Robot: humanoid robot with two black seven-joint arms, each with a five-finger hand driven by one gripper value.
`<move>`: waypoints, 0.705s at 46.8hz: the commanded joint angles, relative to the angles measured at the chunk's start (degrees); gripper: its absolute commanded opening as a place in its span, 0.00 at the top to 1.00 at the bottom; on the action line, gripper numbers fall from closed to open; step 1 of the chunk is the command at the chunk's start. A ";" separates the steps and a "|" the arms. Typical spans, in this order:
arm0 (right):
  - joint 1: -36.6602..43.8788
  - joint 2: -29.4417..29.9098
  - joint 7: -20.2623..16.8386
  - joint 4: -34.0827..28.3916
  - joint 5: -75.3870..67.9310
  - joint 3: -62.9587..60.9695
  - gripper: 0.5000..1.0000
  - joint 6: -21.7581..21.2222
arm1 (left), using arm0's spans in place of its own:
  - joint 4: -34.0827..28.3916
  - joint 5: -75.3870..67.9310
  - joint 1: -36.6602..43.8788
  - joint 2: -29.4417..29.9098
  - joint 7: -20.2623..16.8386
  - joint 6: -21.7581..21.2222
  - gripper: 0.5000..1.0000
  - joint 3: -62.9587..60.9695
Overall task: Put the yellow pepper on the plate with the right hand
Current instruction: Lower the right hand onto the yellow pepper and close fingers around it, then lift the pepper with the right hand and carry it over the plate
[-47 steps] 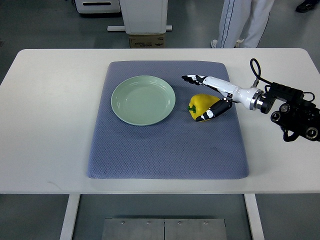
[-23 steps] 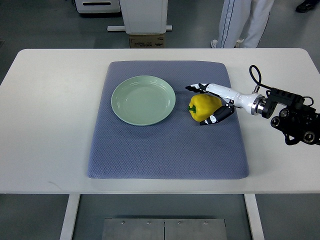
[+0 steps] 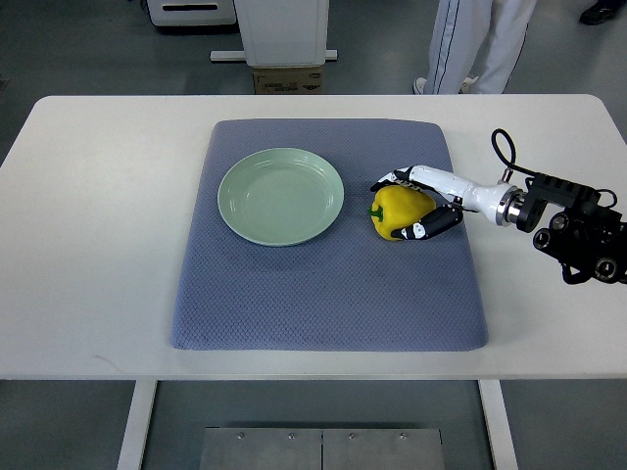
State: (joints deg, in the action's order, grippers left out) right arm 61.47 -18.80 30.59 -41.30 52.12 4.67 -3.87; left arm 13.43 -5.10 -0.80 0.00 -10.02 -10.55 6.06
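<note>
White tabletop [image 3: 98, 245] carries a grey-blue mat [image 3: 323, 284]. All places below are given relative to the mat.

Pale green plate [image 3: 281, 196]: on the mat's upper left-centre area, nothing in it.

Yellow pepper [image 3: 397, 211]: on the mat's right half, just right of the plate but apart from it, green stem pointing toward the plate. It rests on the mat surface.

Right hand [image 3: 419, 204]: arm enters from the right, crossing the mat's right edge. Fingers [image 3: 395, 178] curl over the pepper's far side; the thumb presses its near side, so the hand is clamped on the pepper. Black wrist unit with cable loop sits off the mat, over bare tabletop to the right.

Beyond the mat's far edge, past the tabletop: a person's legs [image 3: 480, 44] in light trousers, a white pedestal base [image 3: 284, 34], a small cardboard box [image 3: 289, 78].
</note>
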 commanded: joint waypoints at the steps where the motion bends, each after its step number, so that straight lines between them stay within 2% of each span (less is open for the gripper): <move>1: 0.58 -0.10 -0.45 -0.01 -0.09 -0.01 1.00 -0.08 | 0.02 0.00 0.00 0.00 0.00 0.00 0.00 0.00; 15: 4.01 0.60 -1.85 -0.10 -0.52 -2.91 1.00 0.71 | 0.02 0.00 0.00 0.00 0.00 0.00 0.00 0.00; 33: 9.54 10.26 -7.48 0.69 -0.96 -3.52 1.00 0.71 | 0.02 0.00 0.00 0.00 0.00 0.00 0.00 0.00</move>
State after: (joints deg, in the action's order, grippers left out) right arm 70.53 -10.02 24.01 -40.82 51.14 1.11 -3.15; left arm 13.40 -5.09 -0.86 0.00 -10.01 -10.55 6.07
